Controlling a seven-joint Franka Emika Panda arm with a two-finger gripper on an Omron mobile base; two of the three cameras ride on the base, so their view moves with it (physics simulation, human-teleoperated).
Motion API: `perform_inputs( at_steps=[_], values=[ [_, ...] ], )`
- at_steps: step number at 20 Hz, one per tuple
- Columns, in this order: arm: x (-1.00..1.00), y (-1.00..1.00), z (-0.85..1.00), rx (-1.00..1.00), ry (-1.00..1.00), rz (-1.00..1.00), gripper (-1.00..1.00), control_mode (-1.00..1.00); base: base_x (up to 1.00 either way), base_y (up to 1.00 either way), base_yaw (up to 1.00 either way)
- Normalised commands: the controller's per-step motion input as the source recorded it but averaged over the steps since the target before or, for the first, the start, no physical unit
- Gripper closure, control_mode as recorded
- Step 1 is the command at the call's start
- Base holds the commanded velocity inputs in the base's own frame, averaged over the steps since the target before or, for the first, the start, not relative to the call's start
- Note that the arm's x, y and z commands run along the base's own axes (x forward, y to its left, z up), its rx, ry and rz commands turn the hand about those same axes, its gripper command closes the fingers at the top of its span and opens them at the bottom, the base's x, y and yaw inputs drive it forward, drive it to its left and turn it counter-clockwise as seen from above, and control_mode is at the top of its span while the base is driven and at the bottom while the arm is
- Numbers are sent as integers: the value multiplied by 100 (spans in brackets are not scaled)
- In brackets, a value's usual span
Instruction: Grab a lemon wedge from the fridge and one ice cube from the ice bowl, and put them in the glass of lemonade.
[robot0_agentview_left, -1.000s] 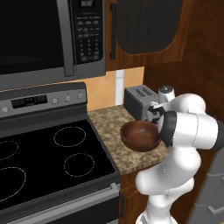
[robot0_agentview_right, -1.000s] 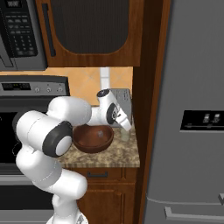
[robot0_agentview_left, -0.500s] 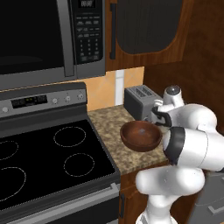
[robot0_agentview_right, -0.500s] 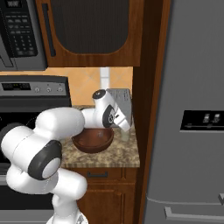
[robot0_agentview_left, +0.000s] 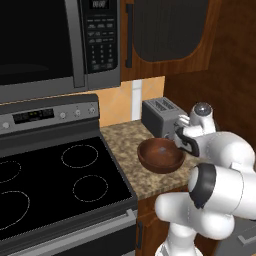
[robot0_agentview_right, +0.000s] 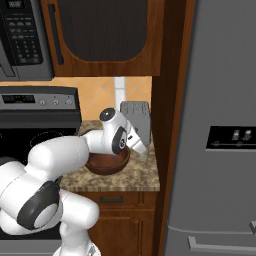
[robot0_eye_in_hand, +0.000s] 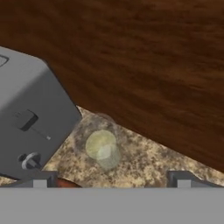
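1. Wooden and dark reddish-brown, the ice bowl (robot0_agentview_left: 161, 155) sits on the speckled granite counter (robot0_agentview_left: 122, 145), just right of the black stove top (robot0_agentview_left: 55, 180) and near the counter's front edge.
2. In the right base view the ice bowl (robot0_agentview_right: 107, 163) is partly covered by the white arm, which reaches over it toward the counter's right end.
3. What lies inside the bowl cannot be made out.
4. A silver toaster (robot0_agentview_left: 161, 116) stands behind the bowl, against the far wall; in the hand view its grey side with a lever and knob takes up the left part (robot0_eye_in_hand: 26, 118).
5. The glass of lemonade (robot0_eye_in_hand: 101, 142) stands on the granite just beside the toaster, between it and the dark wood side panel (robot0_eye_in_hand: 144, 65); it is seen from above as a clear ring around pale yellow liquid.
6. The gripper (robot0_eye_in_hand: 111, 178) hovers over the glass with its fingers spread wide and nothing between them; one dark fingertip (robot0_eye_in_hand: 40, 179) shows at each lower corner of the hand view.
7. The fridge (robot0_agentview_right: 220, 135) is the tall grey steel unit to the right of the counter, past the wood panel, its doors closed and its black dispenser panel (robot0_agentview_right: 232, 138) facing out.
8. A black microwave (robot0_agentview_left: 55, 45) hangs over the stove, with a dark-fronted wood cabinet (robot0_agentview_left: 167, 30) to its right.
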Motion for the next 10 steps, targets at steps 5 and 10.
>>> perform_inputs(
  at_steps=[5, 10],
  values=[
    [-17, 0, 7, 0, -7, 0, -100, -100, 0, 0, 0],
    [-29, 0, 1, 0, -6, 0, -100, -100, 0, 0, 0]
  ],
)
